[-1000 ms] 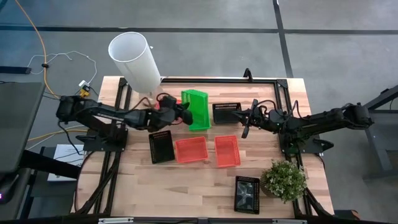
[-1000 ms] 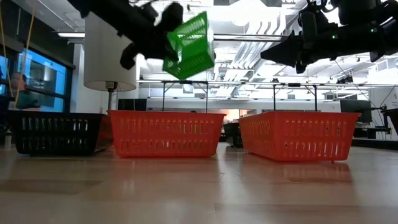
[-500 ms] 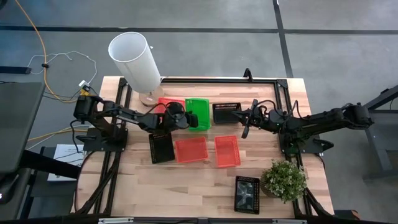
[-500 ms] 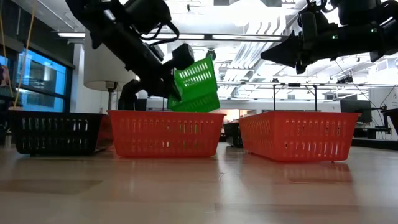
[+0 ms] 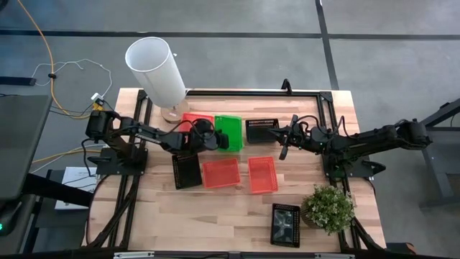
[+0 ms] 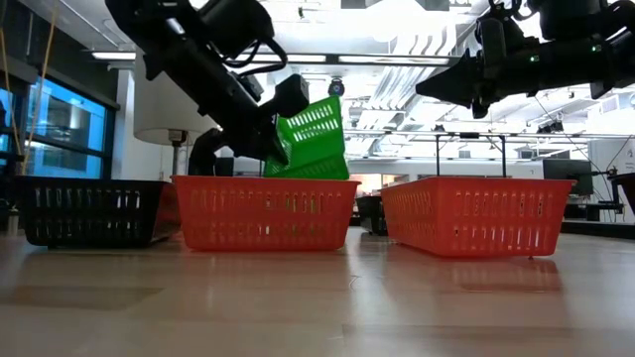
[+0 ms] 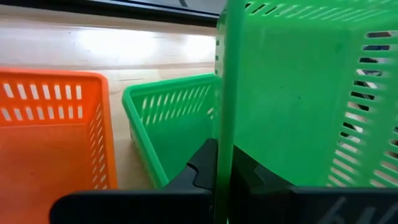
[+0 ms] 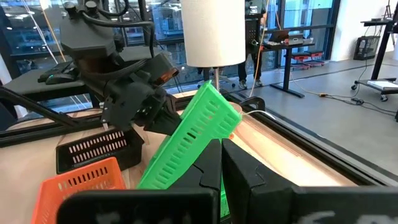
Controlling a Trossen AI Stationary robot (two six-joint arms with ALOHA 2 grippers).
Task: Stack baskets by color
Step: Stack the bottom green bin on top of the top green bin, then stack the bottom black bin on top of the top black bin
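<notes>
Left arm lowers a green basket toward its matching basket at the back of the table.

From above, the left gripper (image 5: 213,137) is clenched on the rim of a tilted green basket (image 5: 230,132), beside a red basket (image 5: 195,118); the right gripper (image 5: 282,137) hangs clenched and empty over a black basket (image 5: 260,129). At table height, the green basket (image 6: 314,139) hangs tilted above a red basket in front (image 6: 264,212). The left wrist camera shows fingers pinching one thin wall, a second green basket (image 7: 168,121) waiting beneath. The right wrist camera shows the tilt. It looks light, springy and slick, so a rim pinch probably suits it best.
</notes>
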